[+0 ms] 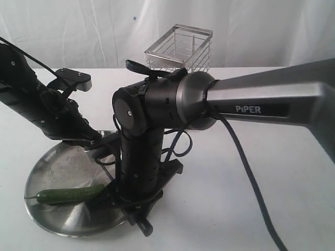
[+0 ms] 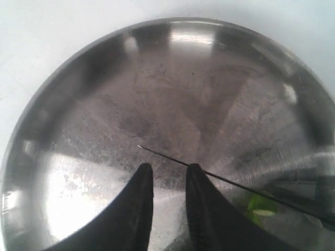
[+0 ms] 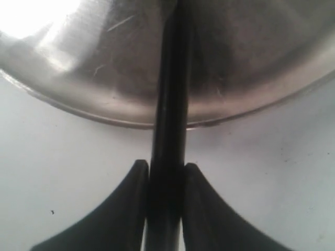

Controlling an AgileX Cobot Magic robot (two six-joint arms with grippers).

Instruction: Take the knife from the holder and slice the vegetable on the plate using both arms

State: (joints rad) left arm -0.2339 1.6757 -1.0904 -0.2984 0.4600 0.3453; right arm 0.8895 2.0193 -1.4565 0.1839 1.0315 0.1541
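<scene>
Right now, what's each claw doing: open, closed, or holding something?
Left claw: open, nothing between its fingers.
Right claw: closed on the knife, gripping its handle.

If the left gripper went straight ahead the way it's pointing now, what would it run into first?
Most likely the knife blade, which crosses just ahead of the left gripper. Depth is unclear, so it might pass the blade and meet the bare plate instead.

The white table (image 1: 251,178) carries a steel plate (image 1: 63,162) at eight o'clock and a wire holder (image 1: 180,49) at twelve.
</scene>
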